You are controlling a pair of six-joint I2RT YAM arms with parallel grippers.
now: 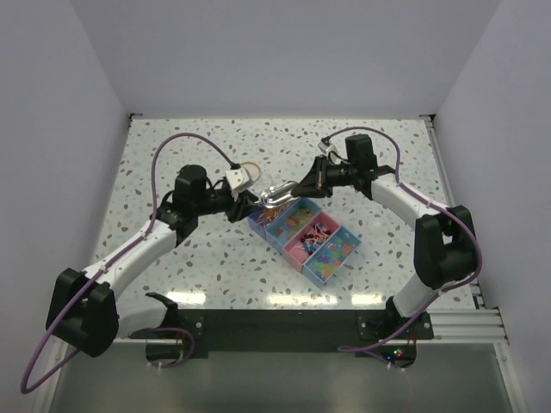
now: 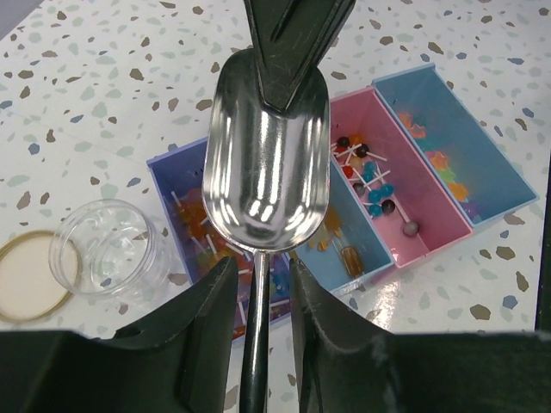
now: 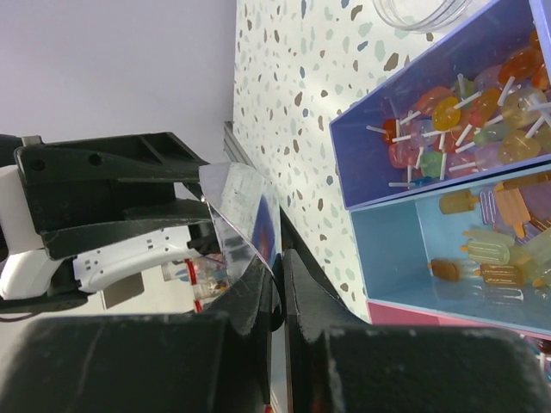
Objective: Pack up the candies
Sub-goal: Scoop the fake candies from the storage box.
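A shiny metal scoop (image 1: 277, 193) hangs over the compartment box (image 1: 344, 255), its bowl (image 2: 267, 163) empty. My right gripper (image 3: 277, 267) is shut on the scoop's thin front rim (image 3: 245, 211), and shows from the left wrist view as dark fingers (image 2: 288, 43) on the far lip. My left gripper (image 2: 263, 267) straddles the scoop's handle (image 2: 256, 353), with a narrow gap still showing beside it. The candies (image 2: 370, 176) lie in the box: lollipop shapes (image 3: 465, 120) in the purple bay, popsicle shapes (image 3: 499, 232) in the blue one.
A clear round jar (image 2: 108, 249) stands open left of the box, its tan lid (image 2: 30, 280) flat beside it. In the top view the lid ring (image 1: 250, 168) lies just behind the left wrist. White walls enclose the speckled table (image 1: 215, 275).
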